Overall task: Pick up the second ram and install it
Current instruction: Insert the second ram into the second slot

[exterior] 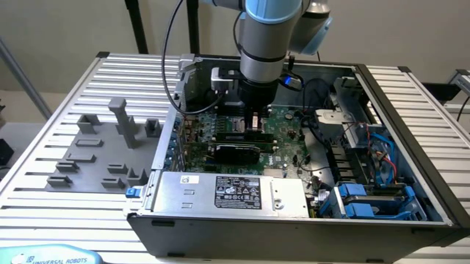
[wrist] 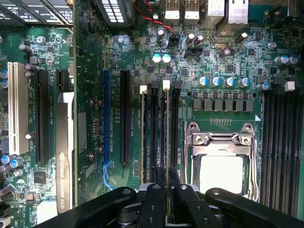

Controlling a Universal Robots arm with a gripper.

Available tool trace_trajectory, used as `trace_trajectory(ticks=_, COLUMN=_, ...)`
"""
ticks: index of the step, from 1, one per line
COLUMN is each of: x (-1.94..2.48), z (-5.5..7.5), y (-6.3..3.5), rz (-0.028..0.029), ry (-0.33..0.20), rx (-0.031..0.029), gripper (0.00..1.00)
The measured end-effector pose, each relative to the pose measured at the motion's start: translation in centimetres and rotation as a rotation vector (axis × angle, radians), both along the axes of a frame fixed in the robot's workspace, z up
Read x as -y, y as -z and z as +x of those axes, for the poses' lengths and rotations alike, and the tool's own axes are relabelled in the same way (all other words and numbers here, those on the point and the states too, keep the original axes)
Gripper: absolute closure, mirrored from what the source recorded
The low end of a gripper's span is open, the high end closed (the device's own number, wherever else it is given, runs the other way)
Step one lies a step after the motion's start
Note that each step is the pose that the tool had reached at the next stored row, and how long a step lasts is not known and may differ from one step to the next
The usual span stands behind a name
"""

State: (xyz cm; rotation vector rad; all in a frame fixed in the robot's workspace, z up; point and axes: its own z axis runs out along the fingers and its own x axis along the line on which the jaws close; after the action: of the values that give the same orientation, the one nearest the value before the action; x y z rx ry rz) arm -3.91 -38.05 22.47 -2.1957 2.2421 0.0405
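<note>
My gripper (exterior: 253,120) is low inside the open computer case (exterior: 411,137), over the green motherboard (wrist: 95,71). In the wrist view its two black fingers (wrist: 158,178) are almost together, shut on the second ram (wrist: 166,128). The stick appears edge-on as a thin dark strip lying along a memory slot, with a white latch (wrist: 166,84) at its far end. Whether it is fully seated I cannot tell. Another stick (wrist: 154,128) stands in the neighbouring slot beside it.
The metal CPU socket (wrist: 221,161) lies close beside the slots, with several more dark slots (wrist: 280,142) beyond it. A graphics card (wrist: 64,152) stands on the other side. A power supply (exterior: 235,190) fills the case's front, and grey fixture blocks (exterior: 96,148) sit at the exterior view's left.
</note>
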Motion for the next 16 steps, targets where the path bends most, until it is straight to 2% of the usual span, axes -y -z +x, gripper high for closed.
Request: trace_trajectory(ticks=16, x=0.01, z=0.0, y=0.45, rz=-0.0004, ry=0.007, rx=-0.0002, gripper=0.87)
